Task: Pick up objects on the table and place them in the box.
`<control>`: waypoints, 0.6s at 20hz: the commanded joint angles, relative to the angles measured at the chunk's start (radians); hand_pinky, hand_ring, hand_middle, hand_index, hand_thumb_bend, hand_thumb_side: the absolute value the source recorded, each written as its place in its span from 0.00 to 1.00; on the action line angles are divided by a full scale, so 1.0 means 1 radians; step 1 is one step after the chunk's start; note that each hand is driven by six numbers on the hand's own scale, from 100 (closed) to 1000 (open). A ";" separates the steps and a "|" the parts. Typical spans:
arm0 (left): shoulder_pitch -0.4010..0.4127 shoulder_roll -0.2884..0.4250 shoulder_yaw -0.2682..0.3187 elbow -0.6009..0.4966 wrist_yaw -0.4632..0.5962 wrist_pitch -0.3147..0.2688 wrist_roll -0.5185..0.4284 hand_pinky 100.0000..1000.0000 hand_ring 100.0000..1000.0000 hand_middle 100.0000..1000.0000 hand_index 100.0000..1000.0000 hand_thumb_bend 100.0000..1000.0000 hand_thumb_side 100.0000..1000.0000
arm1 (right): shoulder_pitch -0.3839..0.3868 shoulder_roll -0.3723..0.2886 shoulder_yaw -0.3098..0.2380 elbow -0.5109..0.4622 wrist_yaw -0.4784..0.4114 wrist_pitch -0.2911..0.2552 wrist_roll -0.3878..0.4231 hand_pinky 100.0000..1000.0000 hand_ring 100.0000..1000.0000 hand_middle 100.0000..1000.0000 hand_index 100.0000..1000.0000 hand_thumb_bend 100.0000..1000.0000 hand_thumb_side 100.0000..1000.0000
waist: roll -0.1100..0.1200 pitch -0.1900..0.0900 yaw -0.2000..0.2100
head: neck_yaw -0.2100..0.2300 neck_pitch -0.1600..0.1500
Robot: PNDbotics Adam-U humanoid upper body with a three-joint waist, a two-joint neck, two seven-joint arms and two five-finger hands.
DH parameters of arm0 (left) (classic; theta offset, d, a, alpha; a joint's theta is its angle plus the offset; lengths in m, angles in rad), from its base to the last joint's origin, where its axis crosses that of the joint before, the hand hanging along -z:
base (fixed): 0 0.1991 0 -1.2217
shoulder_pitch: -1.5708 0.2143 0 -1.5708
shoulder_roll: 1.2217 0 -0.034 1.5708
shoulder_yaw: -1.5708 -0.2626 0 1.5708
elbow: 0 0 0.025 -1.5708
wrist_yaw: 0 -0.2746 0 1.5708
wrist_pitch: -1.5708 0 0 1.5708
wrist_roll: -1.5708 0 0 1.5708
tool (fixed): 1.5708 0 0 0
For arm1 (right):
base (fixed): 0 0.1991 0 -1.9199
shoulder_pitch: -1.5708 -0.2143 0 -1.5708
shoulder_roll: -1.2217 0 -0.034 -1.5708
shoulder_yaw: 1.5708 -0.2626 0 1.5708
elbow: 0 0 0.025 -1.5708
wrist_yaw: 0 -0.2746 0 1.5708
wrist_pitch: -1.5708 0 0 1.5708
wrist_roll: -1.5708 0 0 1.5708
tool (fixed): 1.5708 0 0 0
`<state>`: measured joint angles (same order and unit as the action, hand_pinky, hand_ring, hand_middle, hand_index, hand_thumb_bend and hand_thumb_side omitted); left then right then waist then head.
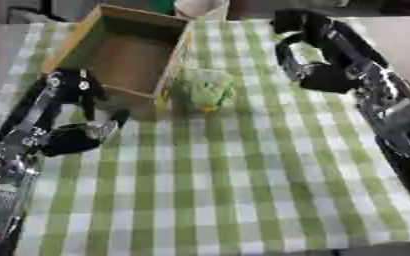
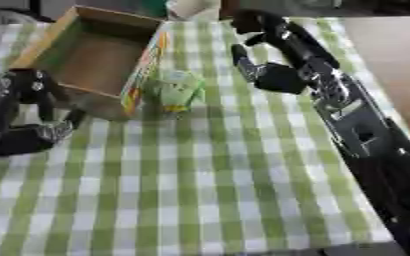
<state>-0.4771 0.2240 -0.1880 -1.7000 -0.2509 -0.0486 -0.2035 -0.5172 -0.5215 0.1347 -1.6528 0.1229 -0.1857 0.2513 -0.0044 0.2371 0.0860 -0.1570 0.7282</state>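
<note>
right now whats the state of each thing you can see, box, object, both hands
box: open at the top, nothing visible inside
green object: on the checked cloth just right of the box, outside it, not held
left hand: by the box's near left corner, fingers curled toward the thumb, holding nothing
right hand: right of the green object, apart from it, fingers partly curved, holding nothing
checked cloth: spread flat over the table

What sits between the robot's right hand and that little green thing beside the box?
Nothing: in the left eye view only bare checked cloth separates the right hand from the green object, which rests beside the box.
</note>
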 commanded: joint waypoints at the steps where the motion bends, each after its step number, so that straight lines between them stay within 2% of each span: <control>1: -0.013 0.001 0.015 -0.022 0.014 -0.013 0.021 0.26 0.50 0.37 0.17 0.36 0.00 | -0.006 -0.006 -0.020 -0.024 -0.011 -0.021 0.085 0.86 0.93 0.88 0.99 0.00 0.76 | 0.001 -0.021 0.001 | -0.006 0.002; 2: -0.011 0.001 0.017 -0.025 0.019 -0.013 0.028 0.27 0.50 0.37 0.16 0.35 0.00 | -0.006 -0.005 -0.025 -0.022 -0.019 -0.020 0.106 0.85 0.92 0.87 0.98 0.00 0.84 | 0.000 -0.021 0.001 | -0.006 0.001; 3: -0.010 0.003 0.019 -0.029 0.020 -0.012 0.034 0.27 0.50 0.37 0.16 0.34 0.00 | -0.008 -0.008 -0.030 -0.020 -0.020 -0.013 0.114 0.85 0.91 0.86 0.96 0.00 0.83 | 0.000 -0.021 0.001 | -0.006 0.001; 4: -0.009 0.008 0.019 -0.034 0.012 -0.012 0.032 0.31 0.52 0.37 0.18 0.31 0.00 | -0.011 -0.013 -0.032 -0.021 -0.014 -0.009 0.112 0.84 0.90 0.84 0.92 0.00 0.58 | 0.000 -0.021 0.001 | -0.005 0.001; 5: -0.007 0.014 0.014 -0.041 -0.001 -0.014 0.014 0.32 0.53 0.37 0.20 0.31 0.00 | -0.013 -0.017 -0.031 -0.024 -0.005 -0.010 0.105 0.84 0.90 0.83 0.91 0.00 0.55 | 0.000 -0.021 0.001 | -0.004 0.002; 6: -0.003 0.018 0.013 -0.046 -0.010 -0.012 -0.004 0.33 0.55 0.39 0.24 0.33 0.00 | -0.017 -0.021 -0.027 -0.026 0.002 -0.012 0.100 0.83 0.89 0.82 0.89 0.00 0.45 | 0.000 -0.021 0.001 | -0.003 0.002; 7: 0.003 0.022 0.014 -0.052 -0.015 -0.011 -0.020 0.34 0.56 0.41 0.27 0.36 0.00 | -0.021 -0.023 -0.023 -0.026 0.005 -0.015 0.095 0.83 0.89 0.82 0.89 0.00 0.44 | -0.001 -0.020 0.000 | -0.003 0.001; 8: 0.010 0.025 0.017 -0.058 -0.015 -0.009 -0.030 0.35 0.59 0.46 0.33 0.40 0.09 | -0.024 -0.026 -0.021 -0.025 0.008 -0.017 0.093 0.83 0.89 0.82 0.89 0.00 0.42 | -0.001 -0.020 0.000 | -0.004 0.000; 12: 0.062 0.030 0.061 -0.086 0.076 0.022 0.007 0.37 0.64 0.53 0.41 0.21 0.25 | -0.040 -0.043 -0.016 -0.007 0.030 -0.029 0.111 0.83 0.90 0.82 0.91 0.00 0.37 | -0.002 -0.019 0.001 | -0.008 -0.003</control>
<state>-0.4071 0.2304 -0.1459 -1.7570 -0.1994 -0.0331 -0.2055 -0.5400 -0.5316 0.1243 -1.6519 0.1426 -0.2084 0.3583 -0.0063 0.2367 0.0874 -0.1618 0.7283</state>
